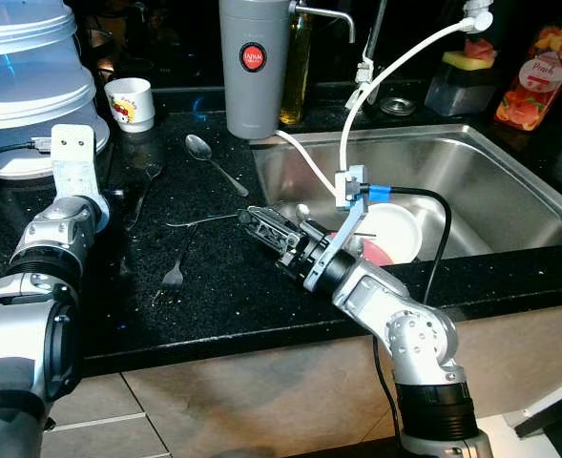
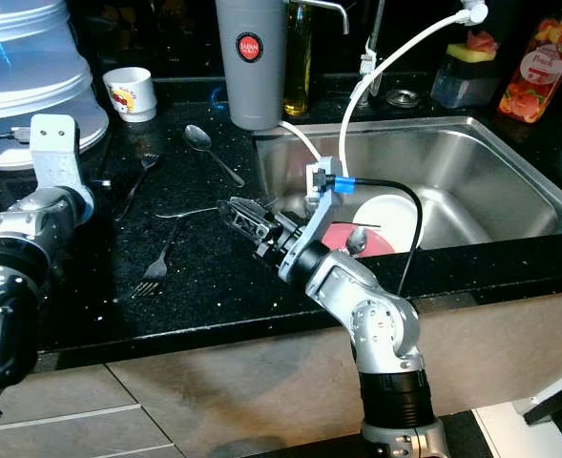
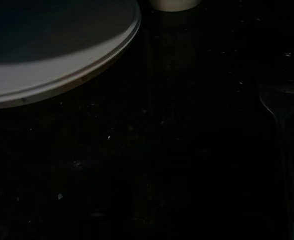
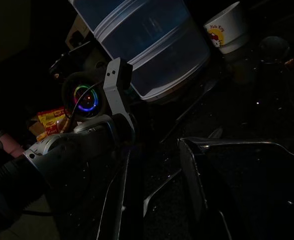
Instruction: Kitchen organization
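Loose cutlery lies on the black counter [image 1: 214, 296]: a spoon [image 1: 204, 153] at the back, one fork [image 1: 145, 186] near the left arm, another fork [image 1: 174, 274] nearer the front, and a thin silver utensil [image 1: 199, 220] lying crosswise. My right gripper [image 1: 250, 218] reaches left from the sink's edge, low over the counter. It is open, with nothing between its fingers [image 4: 191, 180]. My left gripper [image 1: 118, 194] rests on the counter at the left, by the steamer's base [image 3: 62, 75].
The steel sink [image 1: 490, 181] on the right holds a white plate [image 1: 400, 229], a red dish [image 1: 378, 254] and a spoon [image 2: 355, 237]. At the back stand a stacked white steamer [image 1: 28, 76], a cup [image 1: 130, 102], a grey flask [image 1: 254, 67], an oil bottle [image 1: 297, 67] and a soap bottle [image 1: 538, 76].
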### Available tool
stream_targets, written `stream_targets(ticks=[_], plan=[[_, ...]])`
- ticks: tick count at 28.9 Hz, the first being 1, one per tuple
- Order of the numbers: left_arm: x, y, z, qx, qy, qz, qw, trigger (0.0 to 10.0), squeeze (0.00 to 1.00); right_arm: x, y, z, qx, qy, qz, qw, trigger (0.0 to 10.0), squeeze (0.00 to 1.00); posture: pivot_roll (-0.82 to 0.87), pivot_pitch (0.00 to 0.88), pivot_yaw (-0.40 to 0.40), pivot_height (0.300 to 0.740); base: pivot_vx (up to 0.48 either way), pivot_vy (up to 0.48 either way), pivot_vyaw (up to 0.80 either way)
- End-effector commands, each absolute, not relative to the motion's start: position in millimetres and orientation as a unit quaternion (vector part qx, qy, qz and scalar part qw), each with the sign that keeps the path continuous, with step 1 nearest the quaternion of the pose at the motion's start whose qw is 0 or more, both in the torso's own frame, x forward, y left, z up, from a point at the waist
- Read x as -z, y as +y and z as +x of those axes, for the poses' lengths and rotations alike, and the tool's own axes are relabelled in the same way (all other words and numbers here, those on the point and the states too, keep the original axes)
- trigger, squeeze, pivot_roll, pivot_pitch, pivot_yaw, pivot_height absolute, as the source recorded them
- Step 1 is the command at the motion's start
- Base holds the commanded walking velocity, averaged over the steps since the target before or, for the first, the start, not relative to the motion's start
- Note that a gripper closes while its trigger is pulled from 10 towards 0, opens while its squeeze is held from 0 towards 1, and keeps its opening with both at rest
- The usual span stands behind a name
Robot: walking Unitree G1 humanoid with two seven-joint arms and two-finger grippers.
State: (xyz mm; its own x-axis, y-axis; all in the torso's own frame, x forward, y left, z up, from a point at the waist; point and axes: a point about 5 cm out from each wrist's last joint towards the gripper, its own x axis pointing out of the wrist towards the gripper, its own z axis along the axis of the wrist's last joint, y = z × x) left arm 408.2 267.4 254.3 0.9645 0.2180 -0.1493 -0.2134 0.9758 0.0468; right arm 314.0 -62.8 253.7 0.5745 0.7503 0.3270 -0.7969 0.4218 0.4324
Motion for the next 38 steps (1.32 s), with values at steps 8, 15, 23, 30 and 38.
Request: stream_targets(ticks=[8,15,23,30,38], plan=[[-224,271,402,-0.114,0.142,0.002,0.983,0.0,0.00,-256,-65,312,-0.461,-0.045,0.282,0.840,10.0,0.00,0.04,0.196,0.010,0.740,0.000,0.000,0.00],[-223,273,401,-0.112,0.143,-0.001,0.983,0.0,0.00,-257,-66,314,-0.461,-0.045,0.285,0.839,10.0,0.00,0.04,0.193,0.005,0.740,0.000,0.000,0.00],[-244,263,408,-0.083,0.085,0.026,0.993,0.0,0.00,-260,-68,317,-0.452,-0.050,0.296,0.840,10.0,0.00,0.04,0.176,0.005,0.740,0.000,0.000,0.00],[-285,222,414,0.041,-0.093,-0.017,0.995,0.0,0.00,-267,-69,318,-0.453,-0.064,0.305,0.836,10.0,0.00,0.04,0.143,0.003,0.740,0.000,0.000,0.00],[-283,214,399,0.069,-0.145,-0.015,0.987,0.0,0.00,-276,-66,319,-0.462,-0.078,0.311,0.827,10.0,0.00,0.04,0.116,-0.005,0.740,0.000,0.000,0.00]])
